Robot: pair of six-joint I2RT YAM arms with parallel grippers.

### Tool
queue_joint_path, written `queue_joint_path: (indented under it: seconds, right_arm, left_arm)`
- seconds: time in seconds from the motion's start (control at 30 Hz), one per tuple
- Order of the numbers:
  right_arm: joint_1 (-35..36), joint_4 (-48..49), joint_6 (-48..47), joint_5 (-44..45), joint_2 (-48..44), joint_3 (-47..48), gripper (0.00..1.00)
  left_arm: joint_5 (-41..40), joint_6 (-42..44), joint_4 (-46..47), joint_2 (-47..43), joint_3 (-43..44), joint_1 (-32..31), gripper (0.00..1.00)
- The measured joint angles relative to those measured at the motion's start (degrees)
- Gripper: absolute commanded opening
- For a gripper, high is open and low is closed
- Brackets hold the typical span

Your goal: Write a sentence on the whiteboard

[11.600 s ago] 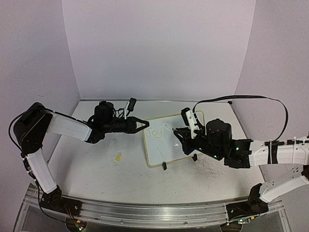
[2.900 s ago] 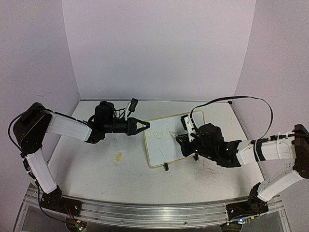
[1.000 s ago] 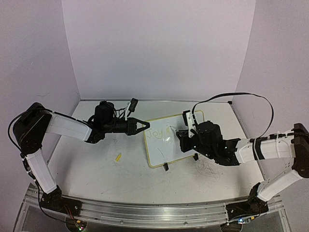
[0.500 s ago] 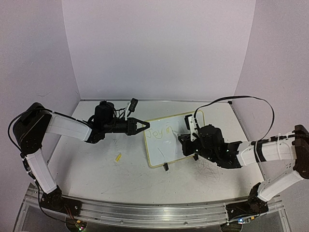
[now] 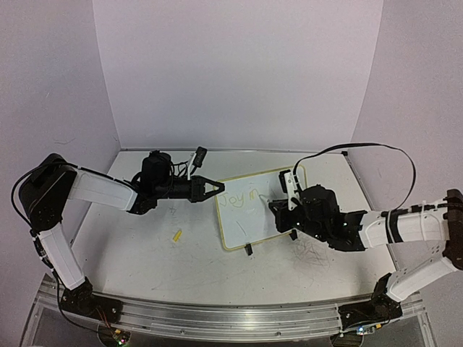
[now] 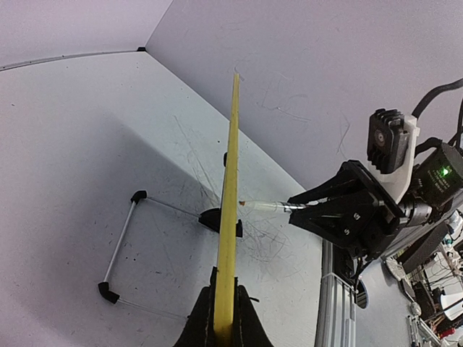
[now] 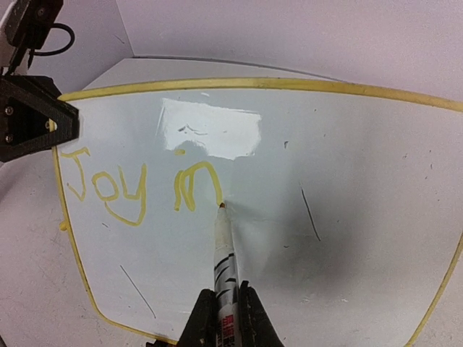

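The whiteboard (image 5: 246, 224) stands tilted on the table, white with a pale-yellow rim. In the right wrist view its face (image 7: 347, 181) carries yellow handwriting, the sentence (image 7: 137, 186), reading "Joy in". My right gripper (image 7: 226, 307) is shut on a white marker pen (image 7: 224, 260) whose tip touches the board at the end of the "n". My left gripper (image 6: 226, 318) is shut on the board's yellow left rim (image 6: 230, 202), seen edge-on. In the top view the left gripper (image 5: 217, 188) holds the board's left corner and the right gripper (image 5: 278, 208) is over the board.
A small yellow pen cap (image 5: 176, 235) lies on the table left of the board. The board's black clip feet (image 5: 248, 250) rest on the table. A thin wire stand (image 6: 119, 242) shows behind the board. Lilac walls close the back and sides.
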Motion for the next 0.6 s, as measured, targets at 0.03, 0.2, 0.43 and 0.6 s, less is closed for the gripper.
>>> queue_joint_path:
  seconds: [0.03, 0.2, 0.43, 0.6]
  right_arm:
    - [-0.05, -0.26, -0.17, -0.27, -1.31, -0.26, 0.0]
    - [-1.23, -0.52, -1.8, -0.3, -8.78, -1.94, 0.0]
    - [-3.26, -0.68, -4.97, -0.12, -8.61, -3.47, 0.0]
    - [-3.26, -0.53, -6.37, -1.14, -7.73, -3.89, 0.0]
  left_arm:
    - [-0.04, 0.07, -0.04, -0.08, 0.0, -0.02, 0.0]
    - [-0.15, 0.19, -0.13, -0.15, 0.0, -0.05, 0.0]
    - [-0.41, 0.19, -0.15, -0.15, 0.0, -0.1, 0.0]
    - [-0.57, 0.15, -0.17, -0.16, 0.0, -0.16, 0.0]
